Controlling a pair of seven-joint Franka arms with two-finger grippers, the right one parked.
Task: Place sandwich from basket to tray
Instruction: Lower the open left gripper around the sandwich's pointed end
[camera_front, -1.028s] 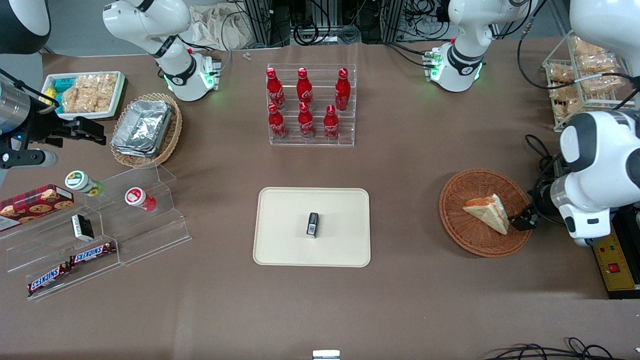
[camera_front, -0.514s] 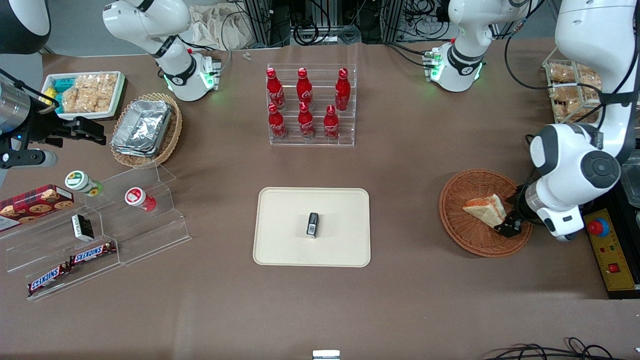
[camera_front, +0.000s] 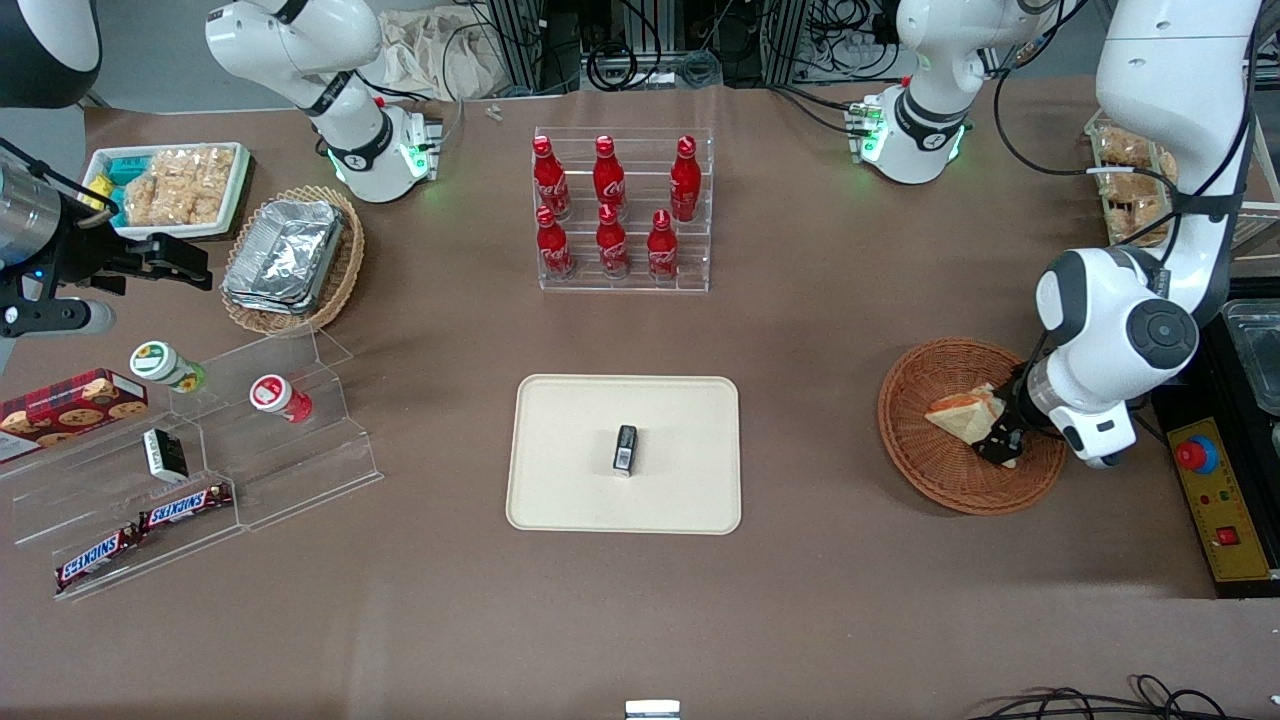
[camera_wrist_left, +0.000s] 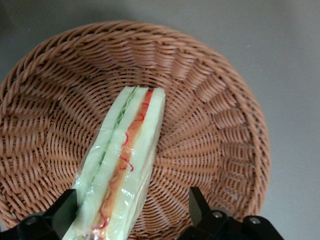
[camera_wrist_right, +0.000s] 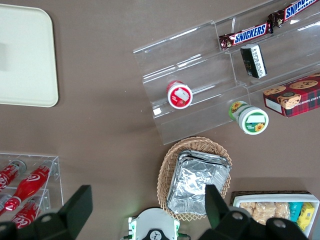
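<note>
**Grasp stage, transfer not begun**

Sandwich (camera_wrist_left: 122, 165) lies in basket (camera_front: 925, 470), well apart from tray (camera_front: 560, 500). Gripper (camera_front: 1000, 443) still above sandwich, fingers (camera_wrist_left: 65, 212) spread wide, not closed. Left: lower, clamp, lift, carry to tray.

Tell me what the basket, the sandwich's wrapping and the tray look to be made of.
Basket: woven wicker, matte reddish-brown, strands visible. Sandwich wrap: thin clear film, probably plastic, glossy and creased. Tray: smooth cream surface, likely plastic. The gripper is open, above the sandwich in the basket.
</note>
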